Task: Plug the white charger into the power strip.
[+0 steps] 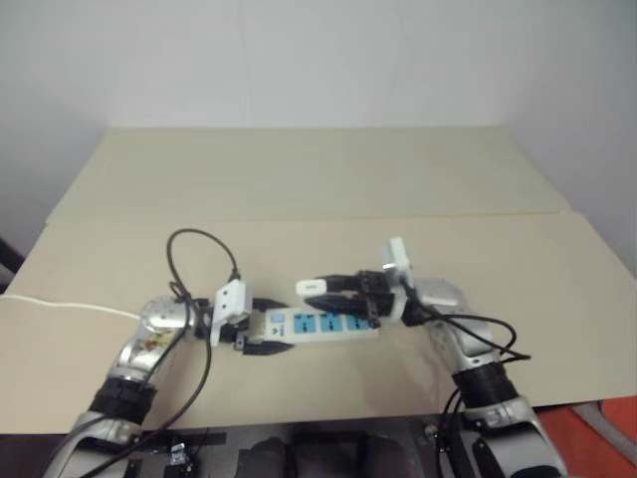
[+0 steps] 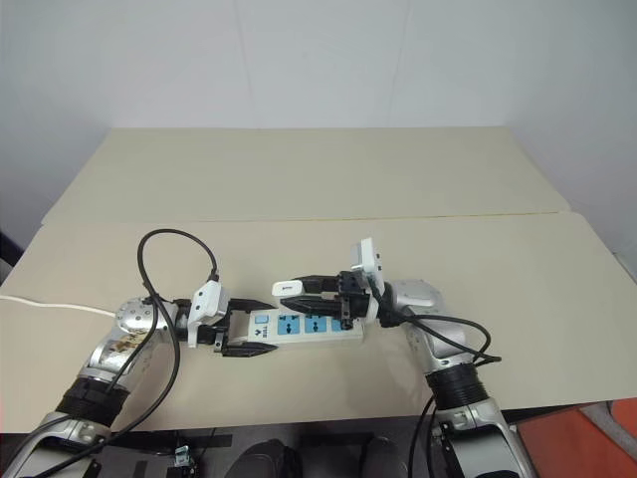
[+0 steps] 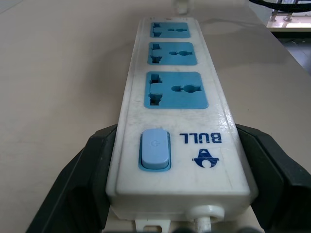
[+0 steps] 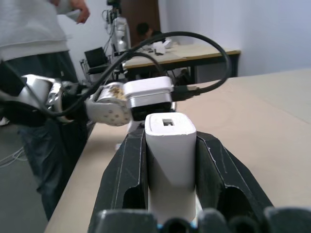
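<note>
A wide beige table [image 1: 328, 189] takes up most of the room in front of the robot, and a person [image 4: 34, 29] stands off to the side beyond its edge. Low over the near part of the table the two arms meet. The left gripper [image 2: 246, 334] holds the power strip [image 2: 309, 327] by its switch end, black fingers [image 3: 73, 189] spread wide along both long sides of the white bar, so the strip is clasped and steadied with its three blue sockets facing up. A thin white cord [image 1: 70, 306] trails away across the table toward the left edge.

The right gripper [image 2: 309, 286] comes in from the other side, its jaws clenched on the white charger [image 2: 290, 288], which sits pinched between the two fingers just above the strip, roughly over the sockets. From the right wrist view the charger's flat end with a small port faces the camera; its prongs I cannot make out from here.

To my eye the step in hand is the lining-up: charger carried over, not yet seated. The next move calls for turning the prongs to face down at one socket, matching them to the slots, then pressing straight in while the left gripper braces the strip against the push
</note>
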Robot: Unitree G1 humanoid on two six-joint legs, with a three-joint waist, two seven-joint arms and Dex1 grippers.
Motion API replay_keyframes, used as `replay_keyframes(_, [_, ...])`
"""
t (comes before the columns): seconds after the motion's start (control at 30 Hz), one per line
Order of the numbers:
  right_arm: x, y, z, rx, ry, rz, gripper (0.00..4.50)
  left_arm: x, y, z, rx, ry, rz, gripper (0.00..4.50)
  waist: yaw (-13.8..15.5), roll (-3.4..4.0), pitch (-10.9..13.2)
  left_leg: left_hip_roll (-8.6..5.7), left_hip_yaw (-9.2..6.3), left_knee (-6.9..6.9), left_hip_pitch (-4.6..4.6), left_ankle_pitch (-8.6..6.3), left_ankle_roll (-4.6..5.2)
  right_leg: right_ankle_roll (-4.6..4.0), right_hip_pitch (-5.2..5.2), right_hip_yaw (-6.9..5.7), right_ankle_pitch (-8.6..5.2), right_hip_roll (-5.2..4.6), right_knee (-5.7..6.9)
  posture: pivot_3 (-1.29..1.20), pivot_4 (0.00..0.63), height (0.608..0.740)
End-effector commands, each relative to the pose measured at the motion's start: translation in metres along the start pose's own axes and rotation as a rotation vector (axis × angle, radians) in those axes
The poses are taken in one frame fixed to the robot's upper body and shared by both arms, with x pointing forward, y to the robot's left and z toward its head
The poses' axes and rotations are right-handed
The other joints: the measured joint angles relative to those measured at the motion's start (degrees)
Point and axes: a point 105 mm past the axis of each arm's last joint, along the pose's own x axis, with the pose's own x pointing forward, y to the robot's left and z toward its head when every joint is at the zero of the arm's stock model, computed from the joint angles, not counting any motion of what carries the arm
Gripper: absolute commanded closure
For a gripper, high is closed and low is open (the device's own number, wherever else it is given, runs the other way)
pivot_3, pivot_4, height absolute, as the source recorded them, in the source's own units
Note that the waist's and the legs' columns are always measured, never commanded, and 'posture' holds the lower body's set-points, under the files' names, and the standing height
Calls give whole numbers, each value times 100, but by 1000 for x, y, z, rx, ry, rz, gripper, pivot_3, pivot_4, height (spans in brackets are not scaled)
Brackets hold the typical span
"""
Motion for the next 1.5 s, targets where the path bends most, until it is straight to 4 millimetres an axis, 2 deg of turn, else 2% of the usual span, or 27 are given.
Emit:
replay_keyframes(0.03, [9,-6,3,-39,-9,-6,3402,4,-6,-7,-9,32,-14,1226,0,0,0,-1,0,-1,0,1,-1,-1,-1,0,-1,0,1,0,150,740])
replay_keyframes(0.23, [13,-9,-4,-14,14,-7,3402,5,-6,-6,-11,27,-14,1226,-3,2,0,-2,1,-4,1,2,-4,-2,-1,0,-1,0,1,0,150,740])
replay_keyframes(0.47, [10,-4,-17,10,57,6,3402,5,-8,-7,-18,23,-17,1226,-17,3,-1,-2,1,-6,3,3,-6,-3,-1,0,-2,0,2,0,150,740])
replay_keyframes(0.7, [15,0,-25,19,58,10,3402,5,-7,-7,-19,22,-16,1226,-17,3,-1,-3,1,-7,3,4,-7,-4,-1,0,-2,1,3,0,150,740])
replay_keyframes(0.93, [15,-6,-31,21,59,-2,3402,4,-7,-7,-19,23,-18,1226,-18,4,-1,-3,1,-8,5,4,-7,-4,0,0,-3,1,3,0,150,740])
replay_keyframes(1.3, [-11,-13,-48,20,123,-42,3402,0,-8,-7,-21,27,-21,1226,-26,9,-5,-2,3,-11,16,4,-7,-6,6,0,-4,1,4,0,150,740])
replay_keyframes(1.5, [-14,-11,-55,31,147,-42,3402,2,-6,-5,-18,20,-24,1226,-21,11,-7,-1,4,-13,19,5,-9,-12,5,0,-7,1,10,0,150,740])
